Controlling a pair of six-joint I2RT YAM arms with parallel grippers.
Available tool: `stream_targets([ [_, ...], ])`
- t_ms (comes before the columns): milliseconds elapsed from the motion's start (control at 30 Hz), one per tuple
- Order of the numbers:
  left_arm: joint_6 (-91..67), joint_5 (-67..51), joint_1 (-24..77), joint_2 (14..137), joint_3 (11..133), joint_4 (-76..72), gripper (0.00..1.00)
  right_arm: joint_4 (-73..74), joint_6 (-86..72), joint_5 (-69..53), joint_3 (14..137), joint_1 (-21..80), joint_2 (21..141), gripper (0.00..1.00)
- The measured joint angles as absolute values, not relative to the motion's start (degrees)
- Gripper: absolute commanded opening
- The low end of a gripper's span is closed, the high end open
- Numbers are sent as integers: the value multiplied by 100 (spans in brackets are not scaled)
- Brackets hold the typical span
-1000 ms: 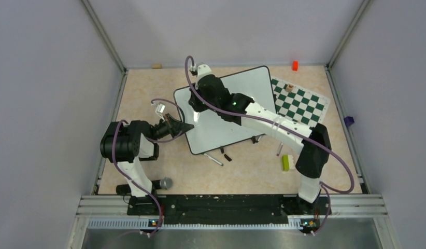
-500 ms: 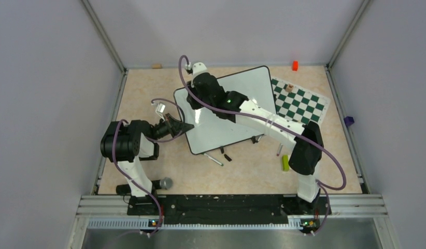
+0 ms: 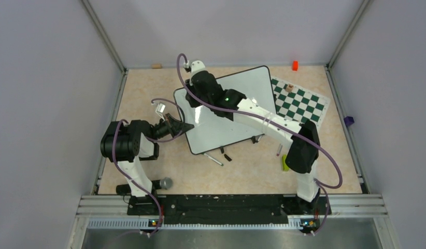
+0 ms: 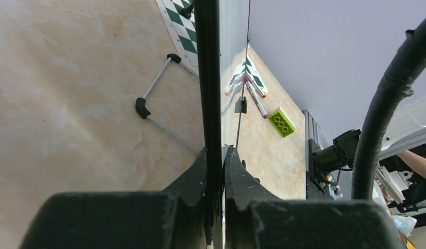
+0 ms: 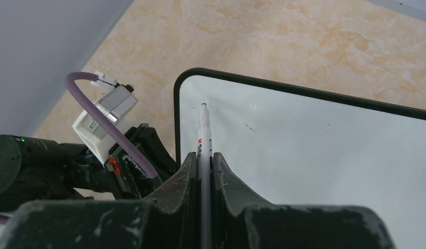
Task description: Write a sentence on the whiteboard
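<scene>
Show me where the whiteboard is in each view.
Top external: the whiteboard is at centre, turned askew, partly under the right arm.
Left wrist: edge-on, a dark vertical strip at centre.
Right wrist: its white face fills the right half.
Shared landmark: the left fingers clamping its edge.

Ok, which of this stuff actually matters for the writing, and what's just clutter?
In use: whiteboard, clamped at its edge by the left gripper; marker pen, held in the right gripper.
Lying about: chess mat, green brick, orange block, loose marker by the board's near edge.
</scene>
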State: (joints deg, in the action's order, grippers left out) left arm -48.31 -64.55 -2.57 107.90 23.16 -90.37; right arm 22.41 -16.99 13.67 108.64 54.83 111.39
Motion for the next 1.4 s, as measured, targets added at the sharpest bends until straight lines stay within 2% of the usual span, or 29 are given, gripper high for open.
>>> stream_targets([
  [1400,-4829,-6442,-255,10790,2314,-9035,0,2700,-1601,1553,11325,5448,11441,0],
])
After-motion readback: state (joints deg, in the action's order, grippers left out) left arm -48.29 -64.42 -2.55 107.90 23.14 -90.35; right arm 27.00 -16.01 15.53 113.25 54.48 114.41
